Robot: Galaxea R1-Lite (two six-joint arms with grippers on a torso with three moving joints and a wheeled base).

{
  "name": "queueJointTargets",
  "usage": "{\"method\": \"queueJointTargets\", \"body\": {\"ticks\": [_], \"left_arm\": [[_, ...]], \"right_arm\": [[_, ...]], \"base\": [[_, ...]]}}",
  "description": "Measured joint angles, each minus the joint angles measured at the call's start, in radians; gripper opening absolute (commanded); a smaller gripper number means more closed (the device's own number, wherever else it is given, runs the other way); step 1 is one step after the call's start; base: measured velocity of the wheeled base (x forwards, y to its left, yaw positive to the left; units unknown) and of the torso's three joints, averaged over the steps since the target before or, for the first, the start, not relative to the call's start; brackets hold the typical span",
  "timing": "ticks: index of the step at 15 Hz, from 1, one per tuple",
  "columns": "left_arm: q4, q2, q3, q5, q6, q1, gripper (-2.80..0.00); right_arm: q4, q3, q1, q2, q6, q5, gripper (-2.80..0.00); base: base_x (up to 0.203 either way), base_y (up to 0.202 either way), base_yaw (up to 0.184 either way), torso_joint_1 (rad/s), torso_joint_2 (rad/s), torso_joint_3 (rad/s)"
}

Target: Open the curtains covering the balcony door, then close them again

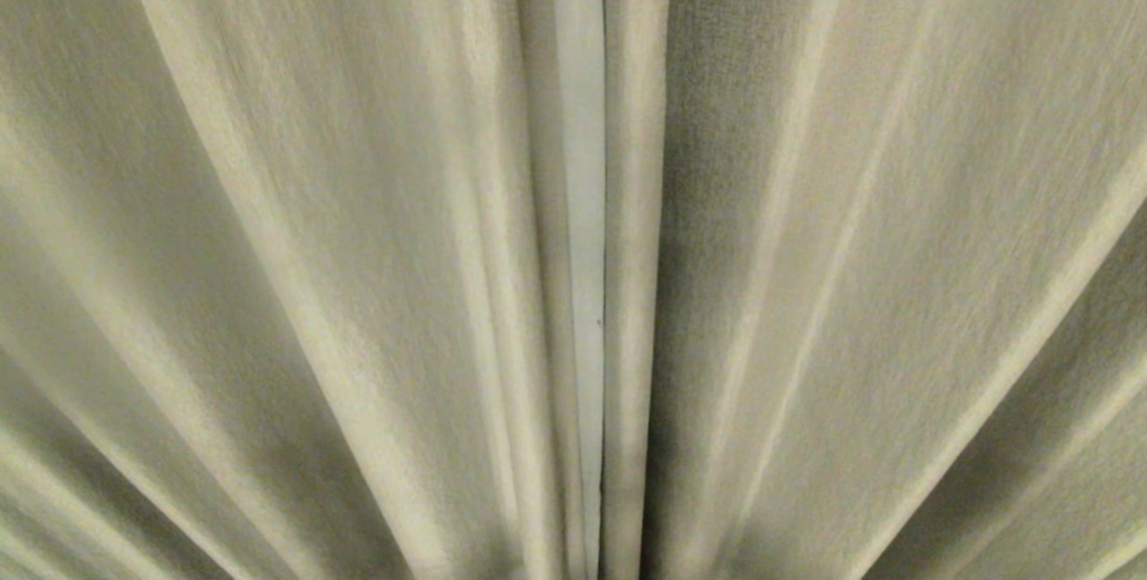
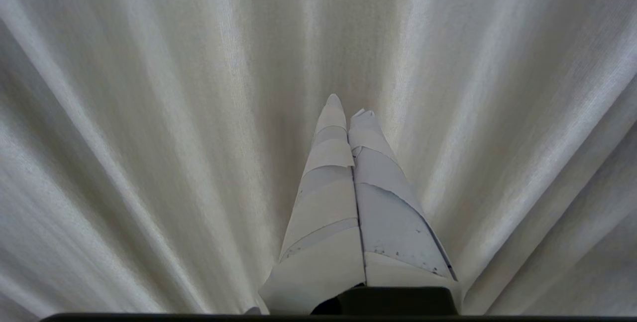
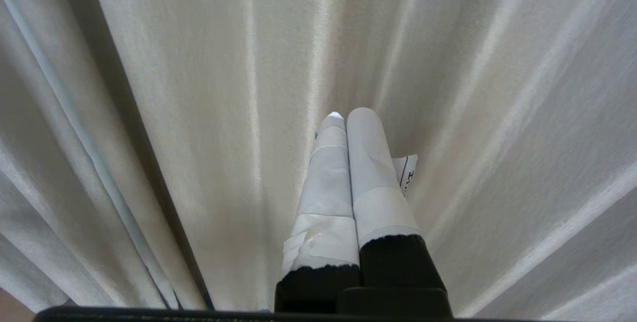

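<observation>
Head view: the cream-beige woven pleated curtains (image 1: 358,248) fill the frame, their two inner edges meeting at centre with a thin pale vertical strip (image 1: 587,203) showing between them. Left wrist view: the left gripper (image 2: 346,108), jaws pressed together and holding nothing, points at the folds. Right wrist view: the right gripper (image 3: 346,115), jaws likewise together, faces a panel whose dark-shadowed edge runs down the left of the frame.

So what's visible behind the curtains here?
Almost nothing. The cream curtains hang drawn together, and only a thin pale strip shows at the seam where the two panels meet. The balcony door is fully covered, so no glass or frame can be seen.
</observation>
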Motion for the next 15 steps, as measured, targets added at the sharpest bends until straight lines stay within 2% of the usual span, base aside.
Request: {"method": "queueJointTargets", "body": {"ticks": [15], "left_arm": [[0.000,0.000,0.000,0.000,-0.001,0.000,-2.80]], "right_arm": [[0.000,0.000,0.000,0.000,0.000,0.000,-2.80]], "base": [[0.000,0.000,0.000,0.000,0.00,0.000]]}}
